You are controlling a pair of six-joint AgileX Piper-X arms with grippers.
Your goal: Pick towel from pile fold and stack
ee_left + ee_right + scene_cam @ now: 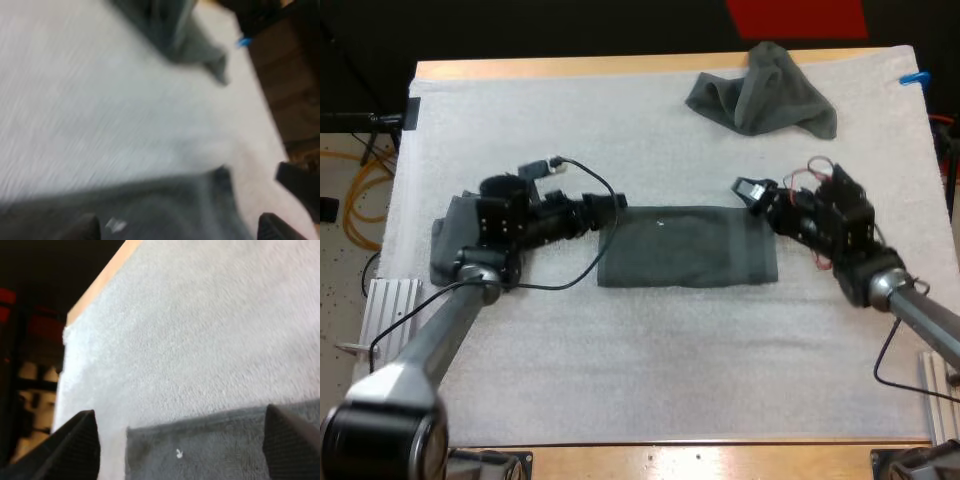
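The towel [685, 248] lies flat as a long rectangle in the middle of the mat [650, 370], with a gripper at each short end: the left gripper [613, 210] at its left edge, the right gripper [752, 190] at its right. That mirrored stance suits a two-handed fold, since an arm on each end can carry the cloth over squarely.

Both sets of jaws are released. In the left wrist view the fingers [82, 229] stand wide apart with the towel lying between them. The right wrist view shows its fingers [80, 440] spread the same way, pinching nothing.

The pile [760, 90] is one crumpled towel, well apart at the mat's far edge. A dark grey mass [440, 250] under the left arm is probably the stack — the arm hides much of it. By the look of things, the next fold is lined up but not yet gripped.
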